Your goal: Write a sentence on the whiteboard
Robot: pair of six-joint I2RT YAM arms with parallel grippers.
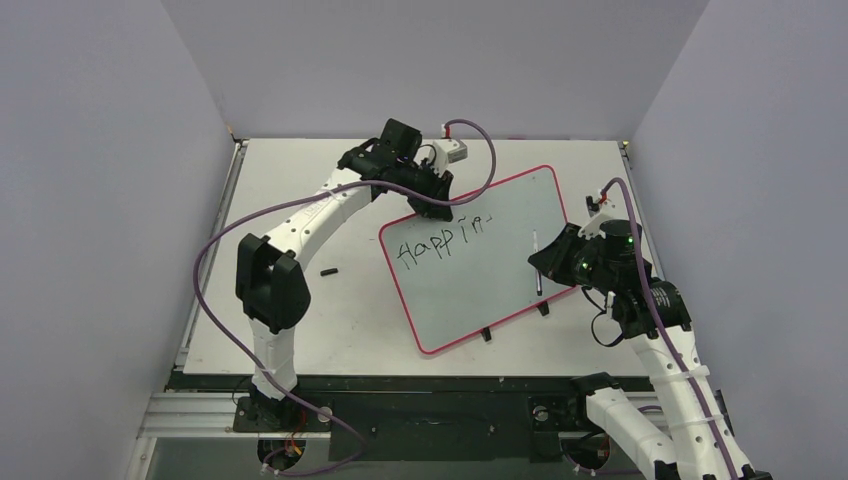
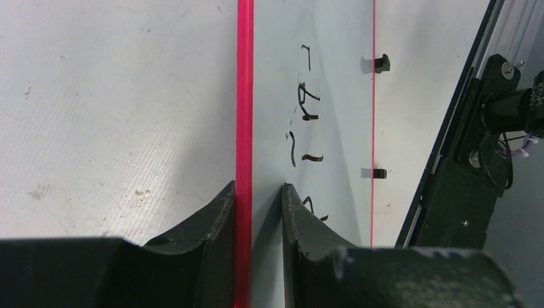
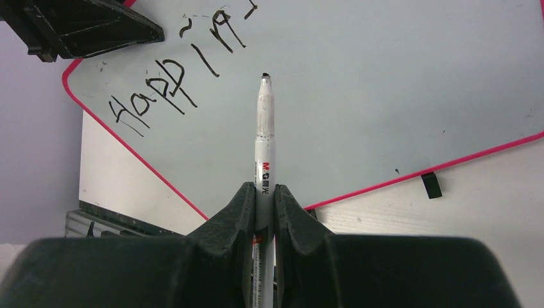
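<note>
Whiteboard [image 1: 490,280] is held tilted, far edge raised above the tabletop [image 1: 300,200], red rim all round, two black tabs [image 1: 487,334] on its near edge. Sentence [image 1: 440,240] runs along the board's far-left part; it reads roughly "Happin" plus a stroke or two, so by my reckoning most of the writing is not yet done. Left end effector [image 2: 258,189] sits at the board's far-left edge, fingers parted astride the rim: one against the rim's outer side, the other on the board face with a sliver of white showing between, holding the board by its edge. Right end effector [image 3: 264,192] is clenched on the marker [image 3: 264,141], gripped well back on the barrel, tip pointing over bare board right of the lettering; whether the tip touches, cannot tell. Small dark piece [image 1: 328,271] on the tabletop left of the board, possibly a cap. Handling judgement: board looks thin, stiff, light and slick, likely to skate under pen pressure; best steadied at the rim or a corner, clear of the lettering, which would smear. Marker is slim and smooth; a firm mid-barrel pinch suits it.
</note>
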